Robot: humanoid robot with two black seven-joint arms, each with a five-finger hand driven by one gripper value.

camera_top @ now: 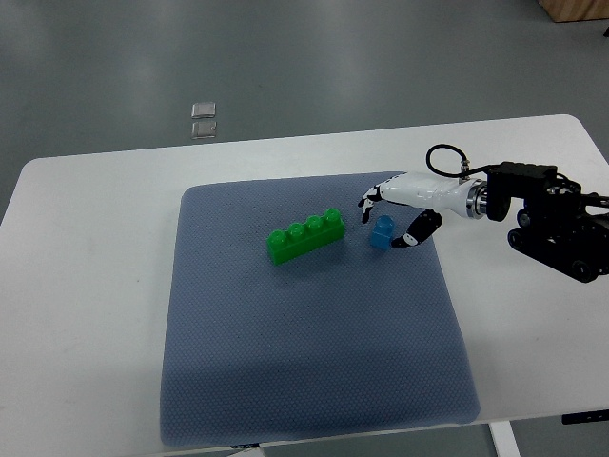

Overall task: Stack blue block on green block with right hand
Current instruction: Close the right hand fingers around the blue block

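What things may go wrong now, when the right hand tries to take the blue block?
1. The right hand has fingers above and thumb below the small blue block, apparently not yet closed; closing might push it away.
2. The green block lies slanted on the gray mat, so the studs may not line up when stacking.

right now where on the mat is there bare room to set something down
Free: the whole near half of the grey mat, below the green block, and the left strip beside it. Crowded: the far right corner, where the right hand surrounds the blue block.
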